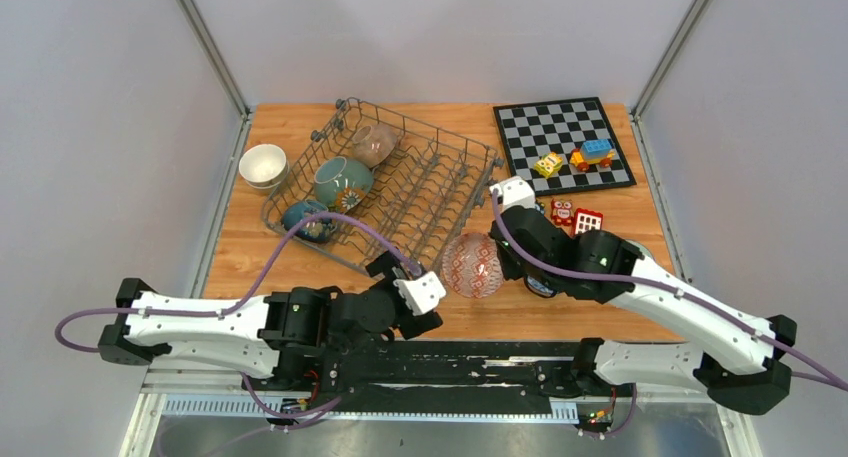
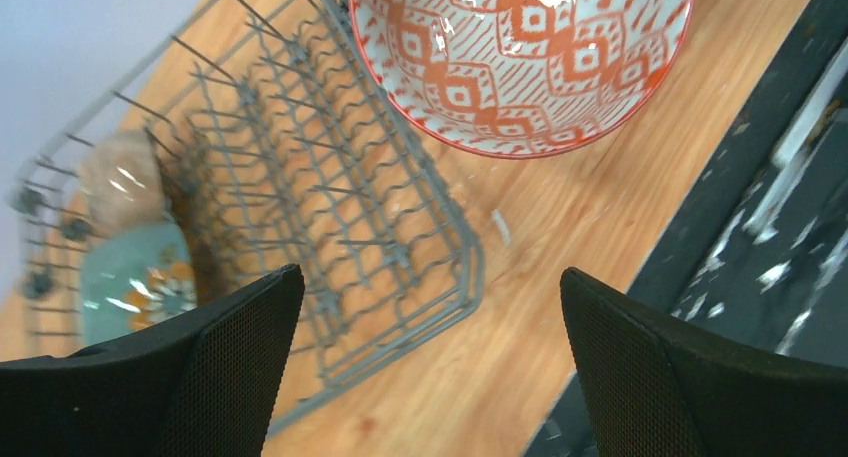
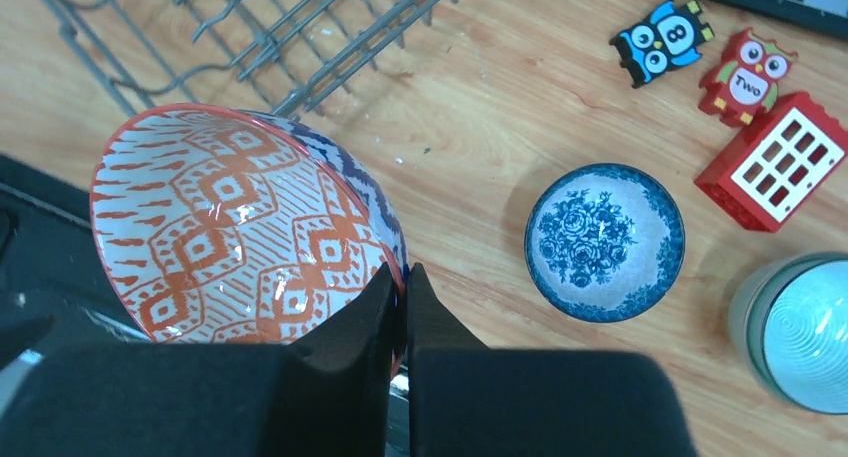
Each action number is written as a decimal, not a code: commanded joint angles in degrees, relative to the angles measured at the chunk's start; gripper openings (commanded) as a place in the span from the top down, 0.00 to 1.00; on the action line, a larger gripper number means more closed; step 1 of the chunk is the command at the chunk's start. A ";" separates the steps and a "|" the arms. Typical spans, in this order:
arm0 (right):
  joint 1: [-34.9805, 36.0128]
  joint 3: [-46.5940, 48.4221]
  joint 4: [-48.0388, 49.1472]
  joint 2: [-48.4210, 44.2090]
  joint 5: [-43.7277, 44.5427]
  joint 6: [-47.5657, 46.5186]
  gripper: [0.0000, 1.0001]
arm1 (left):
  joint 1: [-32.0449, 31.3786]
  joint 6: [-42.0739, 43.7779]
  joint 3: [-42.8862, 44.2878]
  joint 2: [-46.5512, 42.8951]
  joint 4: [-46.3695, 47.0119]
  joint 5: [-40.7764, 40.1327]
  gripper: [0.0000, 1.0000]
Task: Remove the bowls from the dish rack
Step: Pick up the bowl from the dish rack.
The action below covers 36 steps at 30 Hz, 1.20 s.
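Pinching the rim of the orange-patterned bowl (image 3: 240,227), my right gripper (image 3: 405,282) is clamping shut on it just off the near corner of the dish rack (image 1: 400,182), while my left gripper (image 2: 430,362) is standing wide open, holding nothing. I am judging that this bowl wants passing in the air to my left gripper, which must take hold before my right lets go. Inside the rack 3 are waiting: a teal flowered bowl (image 1: 343,182), a brownish bowl (image 1: 375,142) and a dark blue bowl (image 1: 308,220).
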 commanded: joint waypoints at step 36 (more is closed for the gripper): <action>-3.19 -1.51 -1.69 0.86 1.37 28.17 0.97 | 22.30 -61.32 21.58 24.06 -11.80 10.20 0.63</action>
